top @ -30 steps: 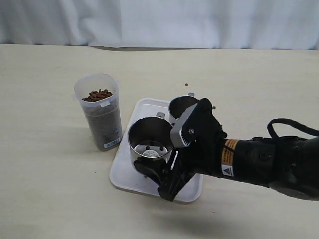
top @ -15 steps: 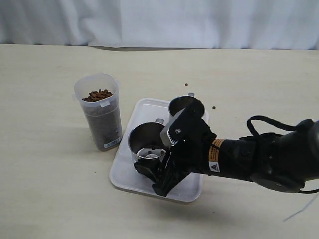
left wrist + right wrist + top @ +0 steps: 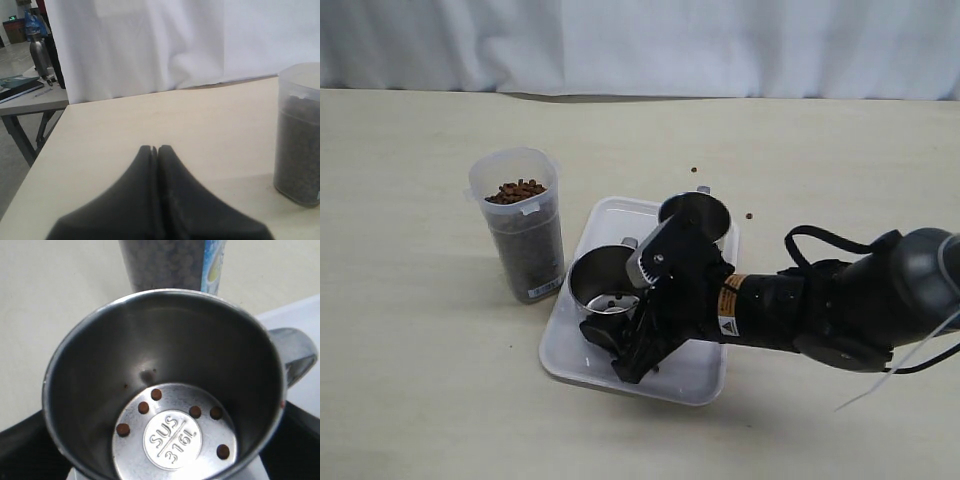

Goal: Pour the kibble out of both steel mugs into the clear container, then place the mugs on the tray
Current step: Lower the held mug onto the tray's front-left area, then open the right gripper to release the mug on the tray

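Nearly finished: the last mug is going onto the tray

Both steel mugs look poured out. The clear container (image 3: 518, 225) stands on the table (image 3: 420, 380), just beside the tray (image 3: 613, 215) at about its 9 o'clock. The kibble (image 3: 516, 190) fills it almost to the top. The far mug (image 3: 695, 213) stands upright on the tray near its 1 o'clock corner, so that one looks done.

The right jaws are clamped on the near mug (image 3: 603, 285), one on each side of it. This mug is upright over the tray's 9 o'clock side. It is very low, but I cannot tell if its bottom touches the tray. The right wrist view shows a few leftover pellets (image 3: 156, 394) lying inside it.

The left jaws are pressed together with nothing between them. They hang over bare table, near the container.

Two stray pellets lie on the table. One (image 3: 694, 169) is at 12 o'clock from the tray and one (image 3: 748, 216) is at 2 o'clock.

I think little is left to do. The near mug must rest flat on the tray, and then the right jaws must let go and move away.
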Motion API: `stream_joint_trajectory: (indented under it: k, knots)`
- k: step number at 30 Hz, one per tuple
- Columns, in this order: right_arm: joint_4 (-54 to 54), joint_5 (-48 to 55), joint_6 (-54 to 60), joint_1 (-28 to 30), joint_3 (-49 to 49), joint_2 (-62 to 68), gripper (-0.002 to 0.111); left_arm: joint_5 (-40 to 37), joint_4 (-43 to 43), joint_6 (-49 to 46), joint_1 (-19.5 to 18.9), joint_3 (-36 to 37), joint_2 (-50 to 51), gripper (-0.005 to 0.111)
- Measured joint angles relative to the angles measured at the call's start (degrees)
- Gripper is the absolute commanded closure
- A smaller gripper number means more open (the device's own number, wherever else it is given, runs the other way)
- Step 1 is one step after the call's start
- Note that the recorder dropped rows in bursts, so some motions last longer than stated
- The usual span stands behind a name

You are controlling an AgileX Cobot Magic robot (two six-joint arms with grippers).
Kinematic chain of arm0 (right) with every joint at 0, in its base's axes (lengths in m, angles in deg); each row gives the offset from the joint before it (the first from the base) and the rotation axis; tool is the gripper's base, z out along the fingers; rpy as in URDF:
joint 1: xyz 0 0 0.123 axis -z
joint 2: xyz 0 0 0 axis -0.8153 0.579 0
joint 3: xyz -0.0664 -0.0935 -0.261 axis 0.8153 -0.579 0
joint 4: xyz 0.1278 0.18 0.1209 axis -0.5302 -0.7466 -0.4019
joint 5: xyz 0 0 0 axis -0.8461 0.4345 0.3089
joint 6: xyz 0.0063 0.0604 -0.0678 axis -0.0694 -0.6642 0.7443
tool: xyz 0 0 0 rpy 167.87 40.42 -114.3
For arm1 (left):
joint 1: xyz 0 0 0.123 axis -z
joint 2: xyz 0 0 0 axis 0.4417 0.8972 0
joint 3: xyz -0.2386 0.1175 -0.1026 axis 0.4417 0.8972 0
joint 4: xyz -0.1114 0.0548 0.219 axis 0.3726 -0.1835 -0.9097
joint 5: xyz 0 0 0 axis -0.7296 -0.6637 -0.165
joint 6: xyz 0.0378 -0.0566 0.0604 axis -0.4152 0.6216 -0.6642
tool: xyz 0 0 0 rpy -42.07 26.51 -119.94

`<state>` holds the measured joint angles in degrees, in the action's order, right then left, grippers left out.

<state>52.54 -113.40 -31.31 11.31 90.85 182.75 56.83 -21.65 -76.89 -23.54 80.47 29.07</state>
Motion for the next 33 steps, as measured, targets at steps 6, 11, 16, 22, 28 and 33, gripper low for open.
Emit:
stream_joint_trajectory:
  k: [6, 11, 16, 22, 28, 33]
  knots:
    - [0.0, 0.0, 0.0, 0.0, 0.84, 0.47, 0.084, 0.0, 0.0, 0.0, 0.0, 0.0, 0.0, 0.107]
    - [0.0, 0.0, 0.0, 0.0, 0.84, 0.47, 0.056, 0.0, 0.0, 0.0, 0.0, 0.0, 0.0, 0.107]
    - [0.0, 0.0, 0.0, 0.0, 0.84, 0.47, 0.036, 0.0, 0.0, 0.0, 0.0, 0.0, 0.0, 0.107]
    - [-0.25, 0.0, 0.0, 0.0, 0.84, 0.47, 0.024, 0.0, 0.0, 0.0, 0.0, 0.0, 0.0, 0.107]
    - [0.62, -0.43, -0.25, 0.0, 0.84, -1.37, 0.024, 0.0, 0.0, 0.0, 0.0, 0.0, 0.0, 0.107]
    - [7.26, 1.31, -8.1, 0.0, 0.84, -10.58, 0.025, 0.0, 0.0, 0.0, 0.0, 0.0, 0.0, 0.107]
